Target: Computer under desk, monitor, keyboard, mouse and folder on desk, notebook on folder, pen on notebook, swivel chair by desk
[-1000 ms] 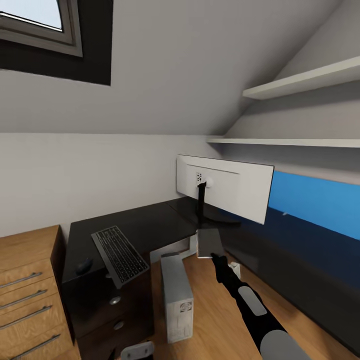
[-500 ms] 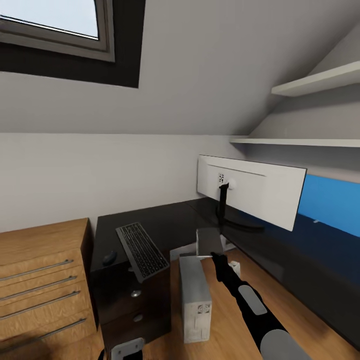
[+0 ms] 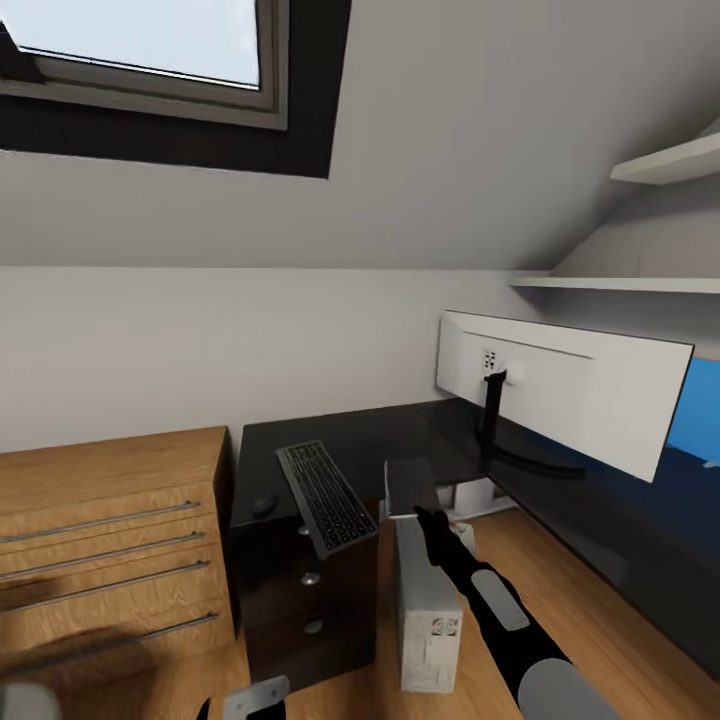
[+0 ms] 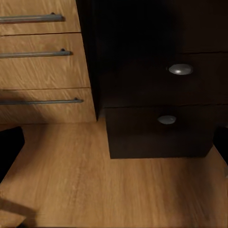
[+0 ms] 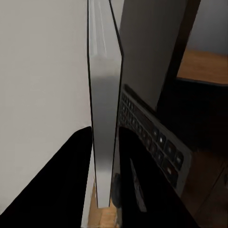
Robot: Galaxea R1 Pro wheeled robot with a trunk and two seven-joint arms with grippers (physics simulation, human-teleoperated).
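Note:
The glossy black desk [image 3: 400, 435] carries the white-backed monitor [image 3: 580, 395], the black keyboard [image 3: 325, 497] overhanging its front edge, and the small black mouse [image 3: 265, 505] beside it. The grey-white computer [image 3: 425, 610] stands on the floor under the desk's inner corner. My right gripper [image 3: 422, 515] is shut on the thin grey notebook [image 3: 410, 487], held upright above the computer, close to the keyboard. In the right wrist view the notebook [image 5: 104, 118] is edge-on between dark fingers [image 5: 61, 180], with the keyboard [image 5: 154, 137] beyond. My left gripper [image 3: 255, 695] hangs low before the desk drawers [image 4: 156, 80], fingers wide apart.
A light wood cabinet [image 3: 110, 540] with bar handles stands left of the desk, a narrow gap between them. Wooden floor [image 4: 104, 180] lies in front of the drawers. White shelves [image 3: 640, 285] hang above the monitor. A blue surface [image 3: 695, 420] sits at the far right behind the monitor.
The whole view has swung left, so desk, monitor and cabinet sit further right in the picture. The right gripper still holds the notebook, now over the computer and nearer the keyboard.

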